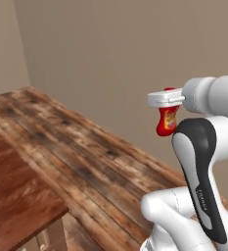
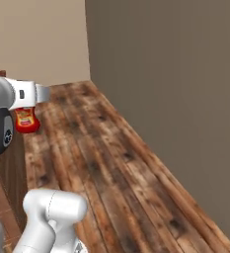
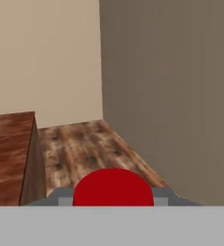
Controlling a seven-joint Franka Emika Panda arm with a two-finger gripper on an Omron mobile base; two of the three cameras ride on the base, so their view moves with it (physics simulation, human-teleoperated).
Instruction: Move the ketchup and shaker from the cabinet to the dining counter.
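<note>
Ketchup point(image 1: 166, 122) hangs in the air, gripped by the pincer point(image 1: 167, 99) near its top, and its red body with the yellowish label points down over the wooden plank floor point(image 1: 86, 152). In the hand view the red bottle point(image 3: 113, 187) sits between the two fingers, which are closed on it from both sides. The dining surface point(image 1: 12, 196) with its glossy reddish-brown top is lower and to the left of the bottle in the left base view, well apart from it, and the brown wall point(image 2: 175, 84) stands behind.
</note>
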